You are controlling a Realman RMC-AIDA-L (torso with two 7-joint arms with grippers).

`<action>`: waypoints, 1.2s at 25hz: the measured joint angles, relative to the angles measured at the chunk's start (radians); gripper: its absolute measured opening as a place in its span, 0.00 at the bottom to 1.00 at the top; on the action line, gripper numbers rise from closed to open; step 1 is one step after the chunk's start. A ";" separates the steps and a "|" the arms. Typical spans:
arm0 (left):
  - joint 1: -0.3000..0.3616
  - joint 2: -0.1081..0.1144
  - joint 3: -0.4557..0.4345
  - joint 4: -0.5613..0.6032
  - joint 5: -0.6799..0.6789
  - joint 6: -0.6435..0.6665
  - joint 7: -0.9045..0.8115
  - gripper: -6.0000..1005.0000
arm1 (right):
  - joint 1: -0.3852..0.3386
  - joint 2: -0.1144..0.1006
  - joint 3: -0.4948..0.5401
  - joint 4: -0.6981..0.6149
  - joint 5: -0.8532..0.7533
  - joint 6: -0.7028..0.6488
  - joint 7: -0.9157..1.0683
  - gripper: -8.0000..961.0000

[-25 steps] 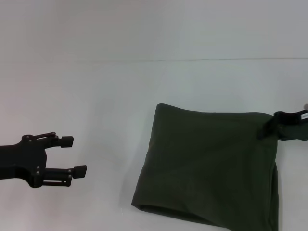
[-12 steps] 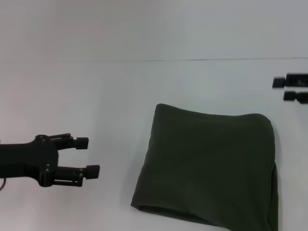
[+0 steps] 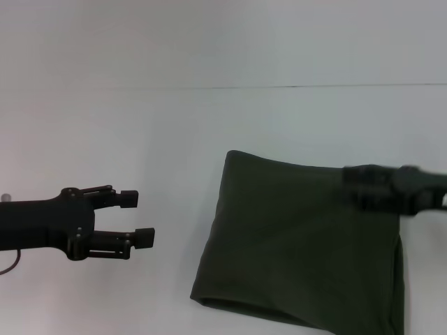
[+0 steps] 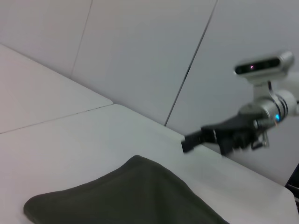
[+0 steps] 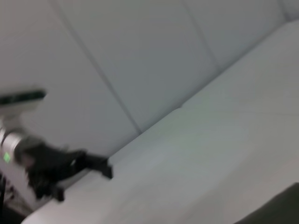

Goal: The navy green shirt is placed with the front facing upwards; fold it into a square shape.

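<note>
Head view first: your left gripper [image 3: 140,218], a black two-fingered pincer, hangs out on the left side with its fingers parted and nothing between them, well apart from the cloth, aimed toward it. Over on the right, your right gripper [image 3: 360,187] shows as a dark smear over the far right corner of the garment; I cannot tell how its fingers stand, nor whether it touches the fabric. The left wrist view catches that same right gripper [image 4: 196,138] above the table beyond the cloth, fingers no clearer there.

Now the dark olive-green cotton shirt [image 3: 307,244]: it lies on the right half of the white table [image 3: 140,125] as a roughly square bundle, lettering hidden, reaching the near edge of the picture. To my eye the fold looks close to done.

Handling, as I judge it: this is soft, light, limp stuff. It will sag and drag if you lift one point, and the layers may slide over one another. If you must tidy it, take a corner or a doubled edge, pinching all layers, not the flat middle.

Edges: the left side looks rounded and fat, the far edge runs a little wavy, and the near-left edge gapes slightly open.

Room: plenty of bare tabletop left of the bundle and beyond it; the right side is tight.
</note>
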 joint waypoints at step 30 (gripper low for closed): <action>-0.005 -0.009 0.008 -0.075 0.010 -0.046 -0.013 0.93 | -0.059 0.083 -0.175 0.209 -0.002 0.303 -0.683 0.86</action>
